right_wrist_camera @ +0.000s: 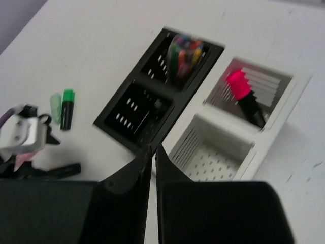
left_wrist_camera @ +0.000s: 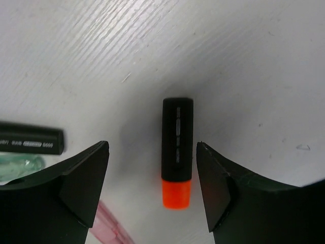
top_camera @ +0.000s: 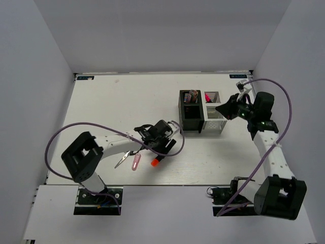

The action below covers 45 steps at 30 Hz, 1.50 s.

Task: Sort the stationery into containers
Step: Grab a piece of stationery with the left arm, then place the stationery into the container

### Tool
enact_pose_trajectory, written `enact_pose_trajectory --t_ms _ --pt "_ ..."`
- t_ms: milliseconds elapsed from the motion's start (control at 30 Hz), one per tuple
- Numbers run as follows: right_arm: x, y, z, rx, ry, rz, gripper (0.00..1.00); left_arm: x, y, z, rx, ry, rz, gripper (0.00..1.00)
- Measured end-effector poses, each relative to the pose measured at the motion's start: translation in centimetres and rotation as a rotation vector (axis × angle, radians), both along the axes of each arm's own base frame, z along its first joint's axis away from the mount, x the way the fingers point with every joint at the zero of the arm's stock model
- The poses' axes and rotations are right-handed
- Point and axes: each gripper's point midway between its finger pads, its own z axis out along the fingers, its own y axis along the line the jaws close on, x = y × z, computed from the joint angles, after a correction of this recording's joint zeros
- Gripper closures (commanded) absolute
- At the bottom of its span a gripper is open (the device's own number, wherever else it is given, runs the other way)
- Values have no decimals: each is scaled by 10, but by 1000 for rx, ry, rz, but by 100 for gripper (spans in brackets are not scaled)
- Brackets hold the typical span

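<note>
Spread fingers (left_wrist_camera: 86,178) of the left pincer (left_wrist_camera: 152,147) straddle the orange-capped black marker (left_wrist_camera: 177,152), which lies flat on the bench (left_wrist_camera: 228,51), long axis running between them, cap toward the wrist.

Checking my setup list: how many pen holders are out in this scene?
2. The black holder stands right of centre in the top view. The white holder stands directly beside it, on its right. No other holder shows, and none seems hidden.

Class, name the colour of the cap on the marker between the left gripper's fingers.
Orange cap, black marker; clearest in left wrist view.
</note>
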Motion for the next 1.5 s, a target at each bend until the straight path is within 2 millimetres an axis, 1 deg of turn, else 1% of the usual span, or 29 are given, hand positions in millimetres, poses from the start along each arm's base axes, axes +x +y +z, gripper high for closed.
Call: enact_pose_trajectory --t_ms 33,100,167,233,333,367,400,500,600,633,700,767,800,833,900,933,967,1000,1067,1133,1167,1200,1267,1300,1333,1367,1400,1467,1500 --pt "-12 1 -6 4 16 7 83 2 -3 -5 11 -2 -4 20" --pt "-29 2 -16 10 44 20 78 4 -8 -16 29 -2 -14 20" --pt "-41 3 -21 17 68 34 75 5 -9 -26 43 9 -15 20" --pt "-47 3 -22 22 80 43 73 4 -10 -32 51 23 -15 23" --pt "-51 1 -23 29 93 49 73 10 -17 -31 43 19 -10 33" --pt "-52 0 -23 34 98 50 73 11 -19 -32 42 20 -9 37" --pt "-53 -1 -23 38 101 50 73 13 -21 -31 37 19 -8 48" --pt "-55 -4 -25 52 113 45 73 12 -23 -32 33 28 -5 65" --pt "-55 -8 -23 62 114 35 73 11 -24 -32 43 45 -8 77" --pt "-55 -10 -23 66 113 33 73 10 -24 -32 47 53 -9 86" --pt "-55 -12 -22 73 112 26 73 9 -24 -32 51 61 -11 100" --pt "-55 -15 -21 85 119 18 46 8 -22 -32 53 71 -10 100" --pt "-56 -15 -21 92 123 16 34 6 -21 -31 54 78 -11 100" --pt "-56 -15 -20 98 126 18 10 4 -19 -31 59 87 -11 100" --pt "-58 -15 -20 105 127 25 9 1 -16 -26 60 95 -10 100" --pt "-59 -15 -21 106 125 33 16 1 -16 -19 50 87 -10 100" --pt "-60 -14 -22 105 120 47 86 2 -18 -10 30 71 -11 100" --pt "-62 -12 -22 103 111 67 100 6 -24 5 -6 44 -15 100" --pt "-66 -9 -22 116 112 103 100 17 -42 44 -110 -36 -23 100" --pt "-71 -5 -25 126 120 144 100 32 -66 94 -247 -140 -33 100" --pt "-73 -3 -27 135 131 159 34 40 -78 122 -327 -203 -40 100" --pt "-75 -2 -29 144 148 169 10 49 -91 150 -412 -274 -50 100" --pt "-77 -3 -35 136 163 171 9 62 -110 191 -546 -388 -66 100" --pt "-77 -4 -37 129 166 165 9 69 -119 206 -597 -435 -75 100" --pt "-77 -6 -38 120 168 156 17 75 -129 216 -635 -466 -83 100" --pt "-76 -9 -40 99 162 139 75 85 -144 226 -675 -496 -96 100" --pt "-76 -12 -40 77 149 125 100 93 -155 231 -701 -513 -102 100" --pt "-77 -17 -39 52 137 93 100 116 -187 237 -758 -543 -114 100" --pt "-78 -19 -38 41 131 76 100 127 -202 235 -777 -550 -118 100"
